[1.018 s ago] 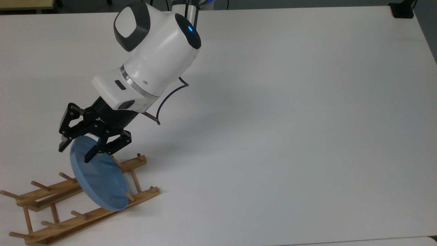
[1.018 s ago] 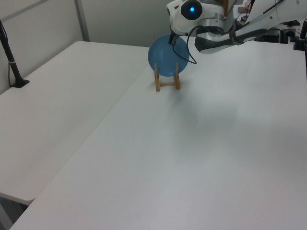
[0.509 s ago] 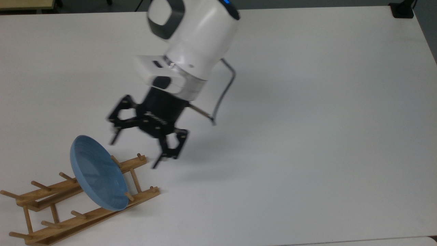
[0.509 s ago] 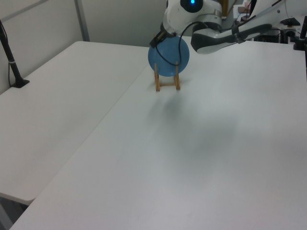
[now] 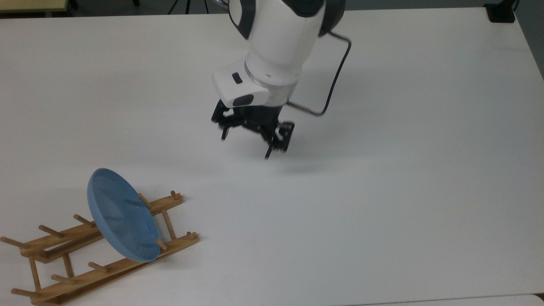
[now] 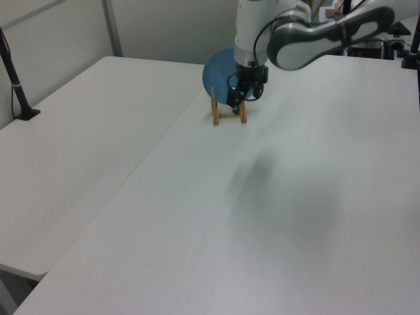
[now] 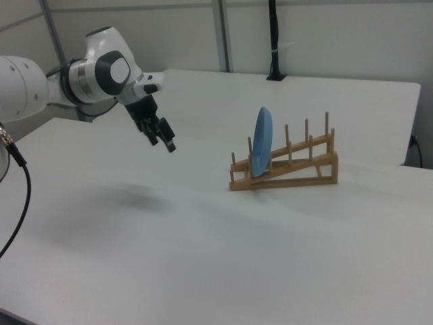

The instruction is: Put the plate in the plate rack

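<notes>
White tabletop, matte and bare, with plain grey wall panels behind in the right view.

Gripper hangs over open table, well apart from the rack. Jaws spread, nothing between them. Black linkage fingers point down and toward the rack in the right view; white glossy wrist housing above, a dark cable looping off its side.

Plate stands on edge in the plate rack, slotted between pegs near the rack's end at the top view's right. In the right view the plate sits close to upright, leaning slightly, its lower rim down between the rails; nothing else touches it.

Judgement: placement looks done. Plate is released and resting on its own; what is left, if anything, is for the arm to clear off. Lean looks stable, pegs on both sides.

Materials: plate is light blue, smooth, glossy, round and shallow with a raised rim. Rack is light-brown wood: two long parallel rails, thin crossbars, rows of short upright pegs. In the right view the rack climbs toward the right view's right.
</notes>
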